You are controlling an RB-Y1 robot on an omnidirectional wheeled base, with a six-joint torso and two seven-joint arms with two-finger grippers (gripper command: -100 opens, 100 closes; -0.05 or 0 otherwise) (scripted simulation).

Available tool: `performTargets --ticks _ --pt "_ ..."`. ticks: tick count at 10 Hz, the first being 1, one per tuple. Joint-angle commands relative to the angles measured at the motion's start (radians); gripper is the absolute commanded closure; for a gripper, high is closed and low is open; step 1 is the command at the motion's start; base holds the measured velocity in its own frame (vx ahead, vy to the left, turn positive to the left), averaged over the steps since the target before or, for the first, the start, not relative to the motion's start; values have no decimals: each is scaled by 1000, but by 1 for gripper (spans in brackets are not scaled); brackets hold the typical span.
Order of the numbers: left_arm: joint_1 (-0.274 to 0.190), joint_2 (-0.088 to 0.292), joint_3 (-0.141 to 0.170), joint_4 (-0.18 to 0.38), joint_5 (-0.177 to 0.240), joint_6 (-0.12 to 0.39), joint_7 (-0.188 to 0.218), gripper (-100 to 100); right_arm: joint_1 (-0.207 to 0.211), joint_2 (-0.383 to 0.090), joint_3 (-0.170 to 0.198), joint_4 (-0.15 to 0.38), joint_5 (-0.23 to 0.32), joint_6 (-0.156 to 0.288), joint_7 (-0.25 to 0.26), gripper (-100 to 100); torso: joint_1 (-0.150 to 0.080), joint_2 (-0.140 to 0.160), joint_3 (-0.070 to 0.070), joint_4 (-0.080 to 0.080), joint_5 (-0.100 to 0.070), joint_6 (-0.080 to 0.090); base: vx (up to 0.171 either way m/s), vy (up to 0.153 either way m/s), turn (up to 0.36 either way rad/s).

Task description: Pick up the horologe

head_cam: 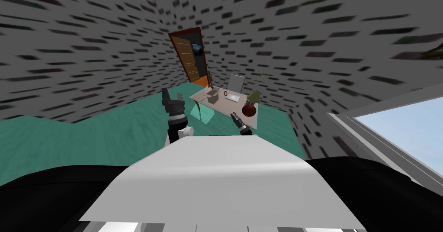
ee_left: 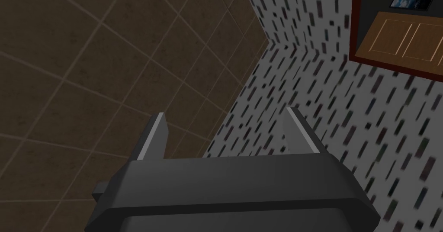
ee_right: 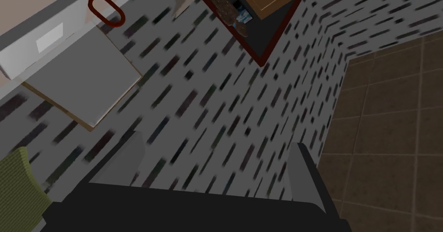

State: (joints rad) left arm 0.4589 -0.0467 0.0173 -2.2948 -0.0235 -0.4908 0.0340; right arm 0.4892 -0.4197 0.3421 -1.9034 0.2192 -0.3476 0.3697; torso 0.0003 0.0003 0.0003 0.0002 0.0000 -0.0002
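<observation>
At twelve o'clock on the pale, flat bench (head_cam: 225, 106), the horologe (head_cam: 226, 94), a thin red oval ring, stands just beside a grey laptop (head_cam: 235, 83). Smooth teal floor (head_cam: 108, 130) lies open before the bench's edge. Left tool (ee_left: 227, 117) and right tool (ee_right: 216, 143) hold their blades apart.

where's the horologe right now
In the head view the red ring-shaped horologe lies on the desk ahead by the far wall, just left of the white laptop, between it and the grey box.
</observation>
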Motion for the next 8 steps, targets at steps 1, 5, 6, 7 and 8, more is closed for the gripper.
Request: performTargets --ticks 1,5,6,7,8 --pt "0 0 0 0 0 0 0 0 -20 -23 8 50 2 10 11 -100 0 0 0 0 0 0 1 7 63" --pt "0 0 0 0 0 0 0 0 -28 -88 61 153 28 32 77 -100 0 -2 -1 0 0 0 14 11 96" --pt "0 0 0 0 0 0 0 0 -28 -88 61 175 28 32 77 -100 0 -2 -1 0 0 0 22 14 95" --pt "0 0 0 0 0 0 0 0 -33 -119 88 207 40 43 112 -100 0 -2 -1 0 0 1 30 21 194" --pt "0 0 0 0 0 0 0 0 -33 -119 88 219 40 43 112 -100 0 -3 -1 0 0 0 34 11 100"
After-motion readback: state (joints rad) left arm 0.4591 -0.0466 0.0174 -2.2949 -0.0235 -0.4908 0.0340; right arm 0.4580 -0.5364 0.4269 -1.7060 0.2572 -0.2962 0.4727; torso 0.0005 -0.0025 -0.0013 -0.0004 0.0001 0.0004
